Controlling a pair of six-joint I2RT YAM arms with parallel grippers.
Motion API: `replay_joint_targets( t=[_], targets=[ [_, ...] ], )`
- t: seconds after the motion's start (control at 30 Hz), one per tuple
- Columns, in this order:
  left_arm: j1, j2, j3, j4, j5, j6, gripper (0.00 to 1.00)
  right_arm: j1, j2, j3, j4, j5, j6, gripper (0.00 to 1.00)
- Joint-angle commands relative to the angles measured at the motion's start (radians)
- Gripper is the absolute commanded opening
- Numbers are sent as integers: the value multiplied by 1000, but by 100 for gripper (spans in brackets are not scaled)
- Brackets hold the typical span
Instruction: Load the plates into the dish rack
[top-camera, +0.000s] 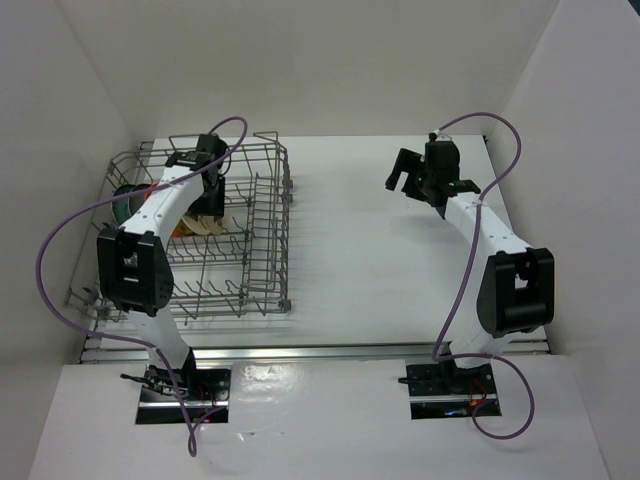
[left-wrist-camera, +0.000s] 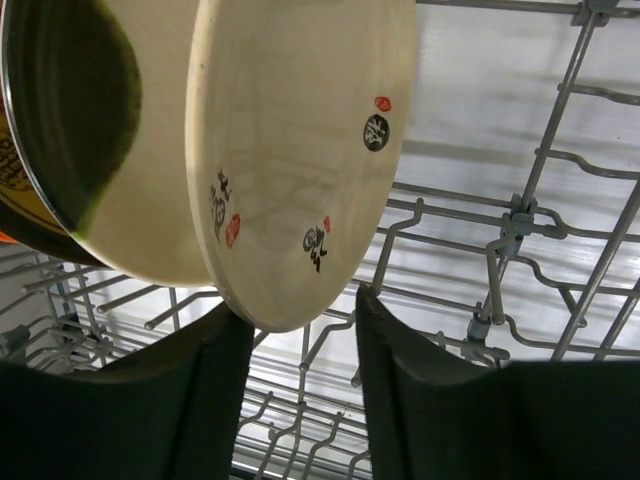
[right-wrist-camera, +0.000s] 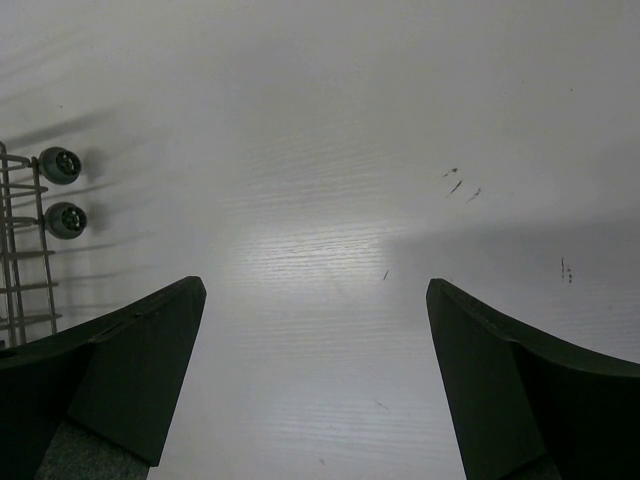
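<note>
The grey wire dish rack (top-camera: 266, 262) stands at the left of the table. My left gripper (top-camera: 207, 192) reaches down into it. In the left wrist view a cream plate with dark marks (left-wrist-camera: 300, 150) stands on edge among the tines (left-wrist-camera: 520, 225). Its lower rim sits between my open fingers (left-wrist-camera: 225, 400), close to the left one and apart from the right one. A second cream plate (left-wrist-camera: 130, 190) stands just behind it, with a yellow-brown plate's rim (left-wrist-camera: 12, 175) at the far left. My right gripper (top-camera: 405, 172) is open and empty above bare table (right-wrist-camera: 315, 290).
In the top view cream (top-camera: 216, 226), orange (top-camera: 181, 229) and blue-green (top-camera: 122, 203) plates show inside the rack under my left arm. Two rack wheels (right-wrist-camera: 60, 165) show at the left edge of the right wrist view. White walls enclose the table on three sides.
</note>
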Motion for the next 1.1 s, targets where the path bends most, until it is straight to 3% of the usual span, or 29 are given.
replay_joint_targets(
  t=[0.0, 0.27, 0.33, 0.43, 0.63, 0.77, 0.97, 1.03, 1.07],
  targets=[
    [-2, -9, 32, -21, 1, -4, 53, -2, 3, 39, 0, 5, -18, 100],
    [-101, -126, 106, -41, -105, -15, 67, -2, -30, 30, 0, -14, -18, 100],
    [-114, -190, 115, -7, -105, -15, 77, -2, -30, 30, -10, -14, -18, 100],
    [-127, -309, 72, 97, -105, 4, 89, -2, -50, 30, -10, -14, -18, 100],
    [-127, -531, -101, 313, -96, 36, 98, -2, -99, -5, 21, -24, -27, 100],
    [-98, -620, -208, 412, -76, 45, 99, -2, -122, -16, 30, -34, -27, 100],
    [-67, -553, -256, 421, 48, 45, 99, -2, -131, -16, 41, -56, -27, 100],
    [-67, -526, -290, 453, 137, 45, 95, -2, -131, -5, 41, -77, -27, 100],
    [-67, -493, -290, 473, 168, 45, 86, -2, -131, -5, 41, -77, -27, 100]
  ],
)
